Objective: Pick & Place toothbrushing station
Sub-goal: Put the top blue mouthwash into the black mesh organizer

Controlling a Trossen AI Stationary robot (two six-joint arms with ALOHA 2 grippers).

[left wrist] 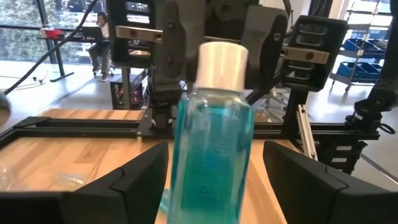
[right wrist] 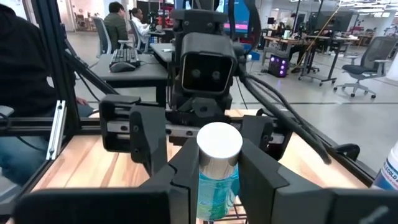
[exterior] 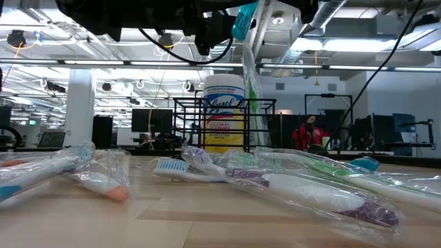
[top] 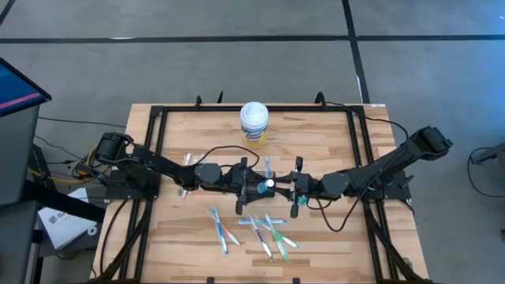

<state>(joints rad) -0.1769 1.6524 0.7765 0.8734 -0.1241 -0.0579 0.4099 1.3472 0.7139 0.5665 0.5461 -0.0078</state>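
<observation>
Centrally over the butcher-block table (top: 331,142), seen meeting tip to tip: left gripper (left wrist: 216,168) and right gripper (right wrist: 219,174), with a clear bottle of blue-green liquid (left wrist: 214,143) between them. Clamped on that bottle just under its white cap: the right gripper, one finger pressed to each side. Standing wide apart on either flank of the same bottle, clear of it with wood showing in the gaps: the left gripper's fingers (left wrist: 140,177).

Found directly below the grippers, in front of the white Lysol canister (top: 254,124): the toothbrushing station (exterior: 183,117), a black wire holder sitting upright on the wood. Glimpsed in the right wrist view just beneath the bottle: a bit of its wire grid. Cannot tell whether the bottle's base rests inside.

Rising out of the holder area up toward the grippers in the low view: a wrapped toothbrush with a green stripe (exterior: 242,24).

Scattered on the near part of the table, well apart from the holder: several wrapped toothbrushes (top: 272,233), lying flat, some crossing one another.
</observation>
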